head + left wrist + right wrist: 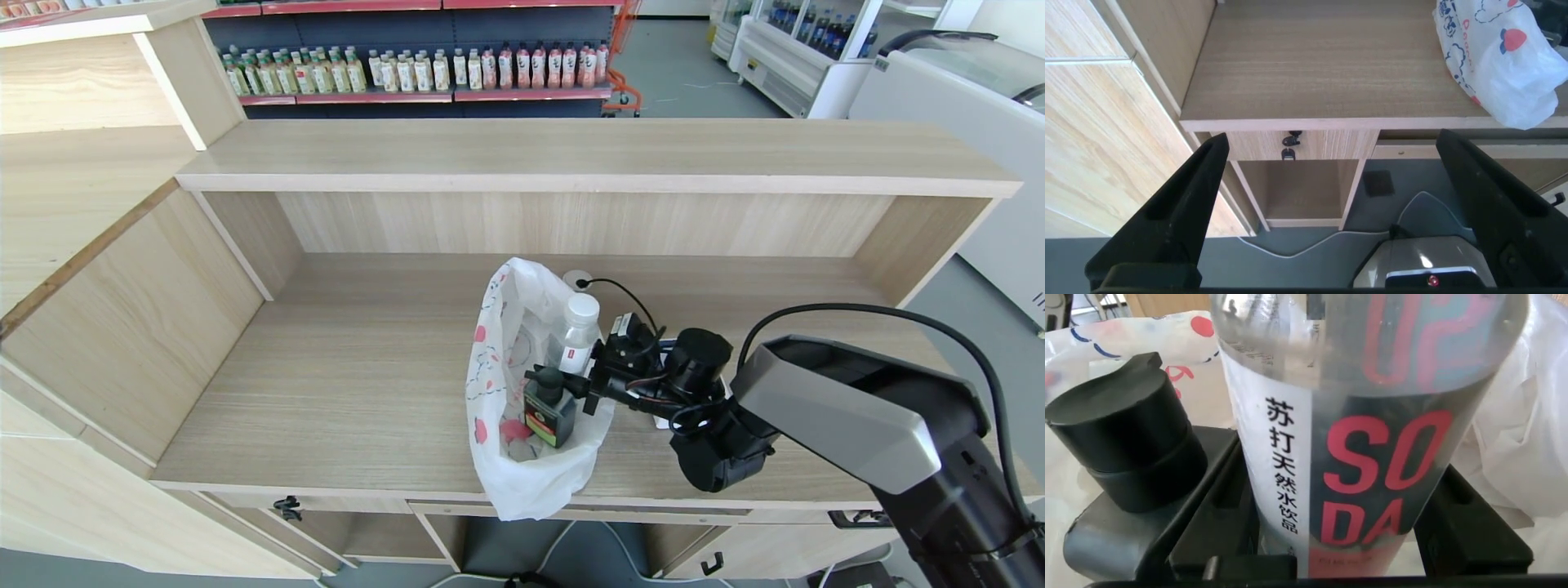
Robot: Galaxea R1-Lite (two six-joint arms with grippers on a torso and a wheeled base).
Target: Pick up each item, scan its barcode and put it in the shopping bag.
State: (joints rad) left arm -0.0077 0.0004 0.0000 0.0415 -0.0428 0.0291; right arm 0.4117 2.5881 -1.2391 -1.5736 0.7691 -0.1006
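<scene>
Head view: counter (343, 384) is seen from above, facing forward and down, at middle range. Left wrist view: taken from out in front of the counter's edge, looking down across it; bag (1503, 73) is shared with the head view. Right wrist view: bottle (1372, 433) is seen very close, bag behind.

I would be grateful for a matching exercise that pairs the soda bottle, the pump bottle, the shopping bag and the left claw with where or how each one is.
Things:
1. soda bottle
2. pump bottle
3. shopping bag
4. left claw

States:
A. open and empty, out in front of the counter
B. gripped by the right claw
C. open, resting on the counter
D. upright inside the bag

Pairs: 1-B, 2-D, 3-C, 4-A
</scene>
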